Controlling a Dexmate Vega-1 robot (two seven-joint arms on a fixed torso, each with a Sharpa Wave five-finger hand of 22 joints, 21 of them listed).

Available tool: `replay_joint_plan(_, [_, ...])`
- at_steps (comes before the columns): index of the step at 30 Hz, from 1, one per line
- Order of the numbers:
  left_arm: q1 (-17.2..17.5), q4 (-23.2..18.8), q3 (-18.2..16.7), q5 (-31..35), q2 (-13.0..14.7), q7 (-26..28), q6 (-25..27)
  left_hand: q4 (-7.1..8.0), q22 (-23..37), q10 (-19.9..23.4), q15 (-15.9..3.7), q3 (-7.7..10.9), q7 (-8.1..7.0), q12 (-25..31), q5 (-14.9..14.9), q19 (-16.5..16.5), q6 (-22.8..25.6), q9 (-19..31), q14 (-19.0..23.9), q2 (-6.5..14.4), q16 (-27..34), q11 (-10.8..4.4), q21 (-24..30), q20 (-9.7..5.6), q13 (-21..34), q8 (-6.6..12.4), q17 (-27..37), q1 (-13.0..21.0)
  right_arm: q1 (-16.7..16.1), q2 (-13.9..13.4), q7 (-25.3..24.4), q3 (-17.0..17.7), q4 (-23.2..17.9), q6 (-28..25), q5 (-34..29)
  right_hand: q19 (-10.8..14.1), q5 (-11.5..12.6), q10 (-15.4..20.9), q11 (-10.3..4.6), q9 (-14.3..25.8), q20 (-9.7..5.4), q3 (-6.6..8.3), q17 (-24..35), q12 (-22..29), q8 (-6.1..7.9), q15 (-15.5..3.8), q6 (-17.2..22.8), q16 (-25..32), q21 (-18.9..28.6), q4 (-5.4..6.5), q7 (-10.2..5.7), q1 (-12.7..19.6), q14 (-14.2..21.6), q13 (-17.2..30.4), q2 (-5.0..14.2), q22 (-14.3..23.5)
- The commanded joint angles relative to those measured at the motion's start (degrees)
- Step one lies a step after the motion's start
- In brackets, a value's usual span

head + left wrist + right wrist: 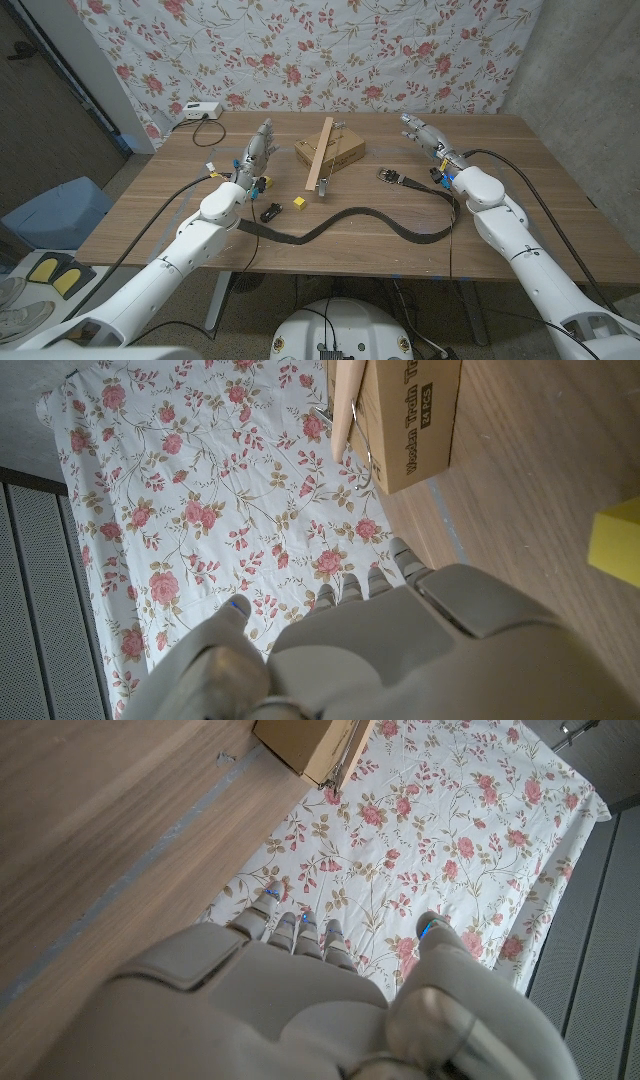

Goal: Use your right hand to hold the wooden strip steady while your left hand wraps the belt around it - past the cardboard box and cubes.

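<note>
We see wooden strip point(322, 154) propped on cardboard box point(332, 151); belt point(372, 221) at 6 o'clock; left hand point(258, 152), right hand point(428, 137) fingers apart, empty.

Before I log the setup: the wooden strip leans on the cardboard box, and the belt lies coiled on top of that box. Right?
Not quite. The wooden strip does lean on the cardboard box, but the belt lies stretched on the table in front of it, as the head view shows.
</note>
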Motion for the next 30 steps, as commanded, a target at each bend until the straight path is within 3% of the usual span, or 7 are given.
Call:
replay_joint_plan(1, [-0.21, 0.91, -0.09, -0.48, -0.03, -0.78, -0.41, -0.3, -0.05, -6.73, 0.64, -0.02, -0.26, -0.08, 0.42, -1.51, -7.55, 0.31, -5.6, -0.04, -0.07, 0.29, -0.21, 0.34, 0.15, -0.05, 0.24, 0.59, -0.42, -1.7, -3.4, -2.19, -4.32, 0.73, -7.96, 1.36, -0.49, 1.25, -0.01, 0.07, -0.04, 1.05, 0.1, 0.62, 0.26, 0.09, 1.14, 0.51, -0.14, -1.69, -0.51, 2.51, 1.06, 0.11, 0.69, 0.27])
replay_joint_plan(9, [-0.18, 1.27, -0.26, -0.68, 0.05, -1.25, -0.75, -0.37, -0.03, -6.64, 0.64, -0.02, -0.32, -0.17, 0.4, -1.45, -7.53, 0.32, -5.54, -0.01, -0.17, 0.27, -0.41, 0.39, 0.17, -0.13, 0.26, 0.72, -0.3, -3.24, -4.06, -3.96, -8.29, -0.9, -13.66, 3.42, -1.53, 3.03, -0.58, 0.09, 0.1, 1.83, 0.06, 0.86, 0.25, -0.23, 2.34, 0.94, 0.09, -3.4, -0.87, 4.56, 3.72, 0.13, 0.89, 0.29])
replay_joint_plan(30, [0.24, 0.68, -0.75, -1.05, 0.52, -1.44, -0.7, -0.39, 0.01, -6.57, 0.65, -0.07, -0.29, -0.39, 0.38, -1.24, -7.28, 0.34, -5.45, 0.1, -0.35, 0.22, -0.8, 0.4, 0.2, -0.2, 0.31, 0.85, 3.33, -5.39, -1.16, -8.5, -12.14, -1.59, -25.36, 4.82, -2.61, 4.1, -1.34, 0.12, 0.22, 2.75, 0.04, 0.79, 0.21, -0.69, 3.46, 0.95, 0.06, -4.78, -1.69, 6.57, 5.43, 0.15, 1.45, 0.32])
